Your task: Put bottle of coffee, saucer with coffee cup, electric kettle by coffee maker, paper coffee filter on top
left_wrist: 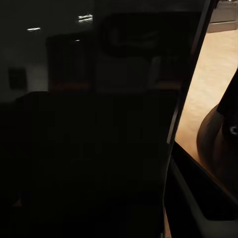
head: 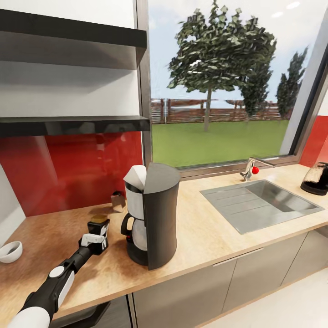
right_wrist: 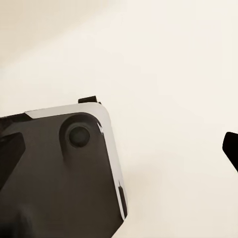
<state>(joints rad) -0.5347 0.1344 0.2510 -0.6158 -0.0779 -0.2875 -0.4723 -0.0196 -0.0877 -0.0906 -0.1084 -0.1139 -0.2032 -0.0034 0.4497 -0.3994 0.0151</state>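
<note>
Coffee bottle (head: 98, 224) in left hand (head: 97, 238)

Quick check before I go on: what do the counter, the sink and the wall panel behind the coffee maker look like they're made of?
Counter: light wood or wood-look laminate, matte, with visible grain. Sink: brushed metal, probably stainless steel, grey with a soft sheen and a ribbed drainer. Wall panel: glossy red, likely glass or acrylic, since it shows faint reflections.

One coffee maker (head: 152, 218), one kettle (head: 316, 178), one cup (head: 10, 251), two shelves (head: 73, 125)
</note>
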